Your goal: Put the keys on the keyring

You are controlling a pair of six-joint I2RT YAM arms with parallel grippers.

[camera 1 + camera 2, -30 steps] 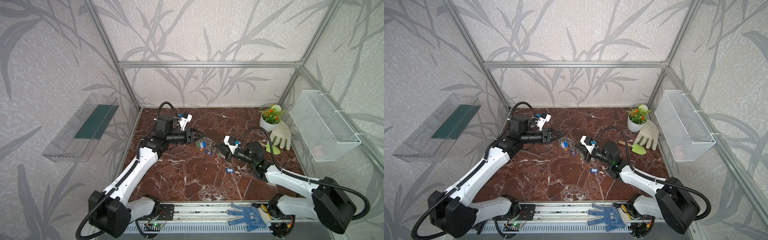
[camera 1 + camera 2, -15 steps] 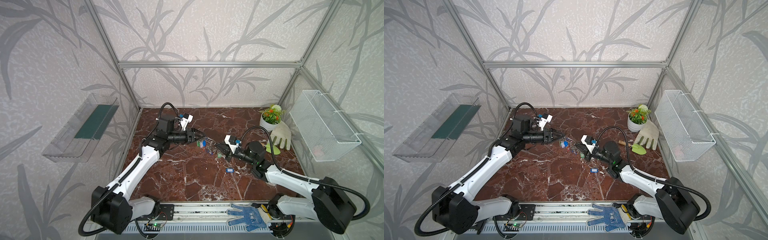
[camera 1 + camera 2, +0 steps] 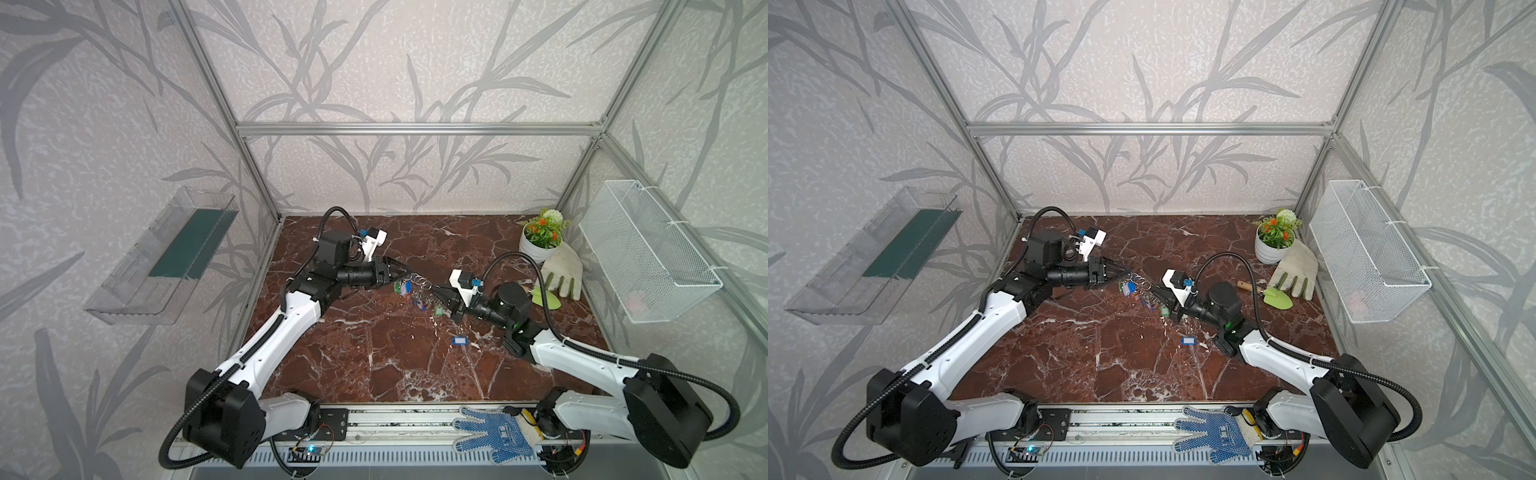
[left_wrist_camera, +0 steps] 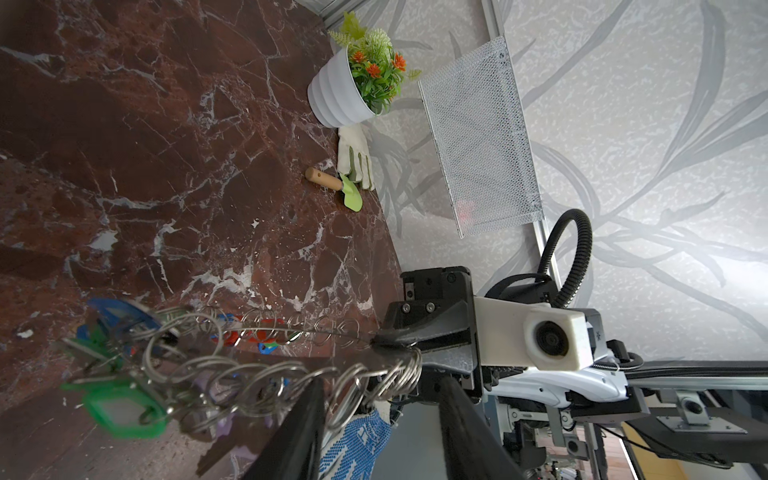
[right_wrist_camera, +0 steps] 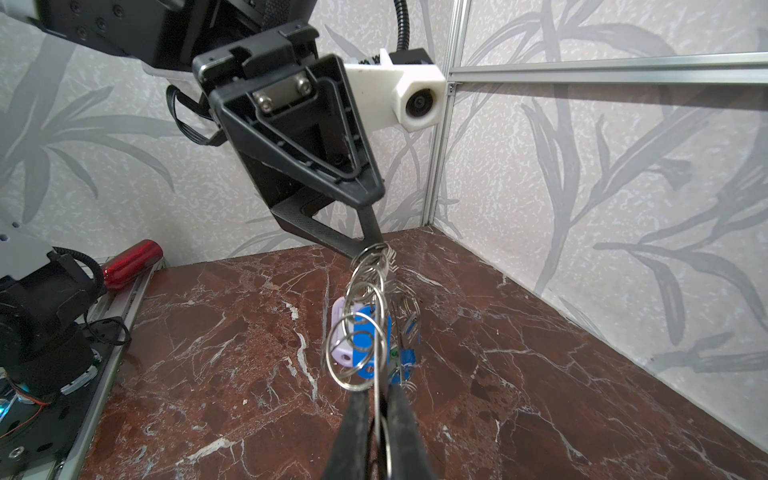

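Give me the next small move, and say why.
Probably close the left tool on the split ring between its fingers: they stand apart round the keyring's rim rings, while the right tool is clamped on the keyring's opposite edge, holding it above the table.

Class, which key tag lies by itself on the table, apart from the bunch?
The lone blue tag, lying flat on the table with bare marble all round it. The other tags hang bunched together from the keyring.
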